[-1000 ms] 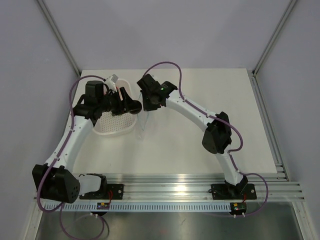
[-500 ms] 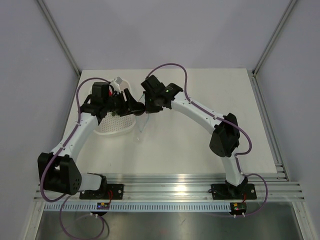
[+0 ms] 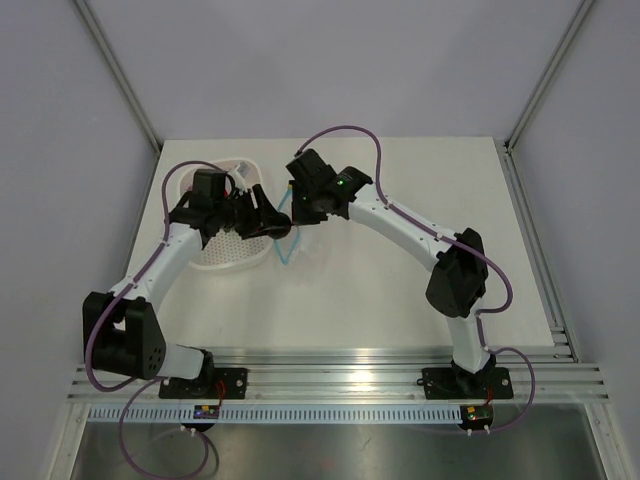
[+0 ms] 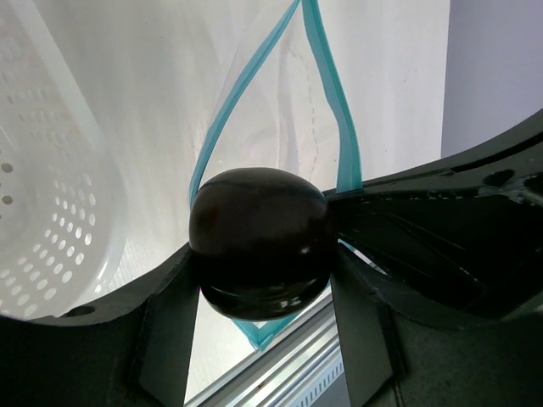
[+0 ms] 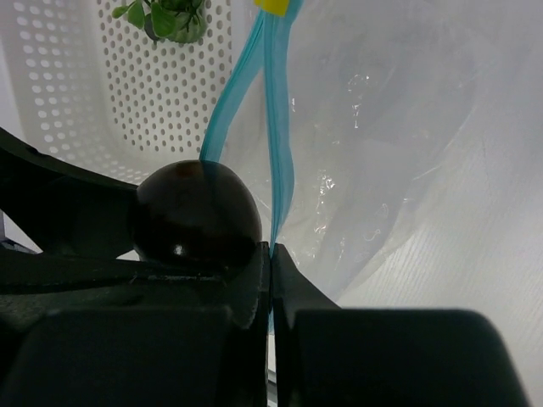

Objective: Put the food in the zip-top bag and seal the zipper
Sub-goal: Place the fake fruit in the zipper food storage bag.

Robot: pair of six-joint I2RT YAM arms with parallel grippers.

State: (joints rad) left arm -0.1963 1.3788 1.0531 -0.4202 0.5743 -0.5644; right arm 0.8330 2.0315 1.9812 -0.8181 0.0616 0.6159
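Top view, left arm: it runs from its base at the near left, goes far along the left side, then bends right over the white perforated basket (image 3: pixel 215 255). The left gripper (image 3: pixel 273 228) points right.
Top view, right arm: it arcs from the near-right base far and to the left. The right gripper (image 3: pixel 305 212) tilts down and left, and meets the left one over the table (image 3: pixel 400 290).
Top view, zipper (image 3: pixel 284 252): a thin blue line just right of the basket, below both grippers, running roughly near to far. The dark food shows between the grippers.
Left wrist view, grip: the fingers (image 4: pixel 161 331) stand apart and clamp a dark round food piece (image 4: pixel 259 229) between them.
Left wrist view, zip-top bag (image 4: pixel 280 110): it is clear plastic. The two blue zipper sides are parted into a long loop running up the picture, so the mouth is open.
Left wrist view, food position: the piece sits at the open mouth, between the two strands. Whether it has passed inside cannot be told.
Left wrist view, basket: its wall is at the left, just beside the bag.
Right wrist view, grip: the jaws are pressed together, pinching one zipper strand at the fingertips.
Right wrist view, only seen here: a green leafy piece (image 5: pixel 165 17) lies in the basket, and a yellow tab (image 5: pixel 273 7) sits where the strands join at the far end.
Right wrist view, food: the dark piece is just left of the pinch, against the other strand.
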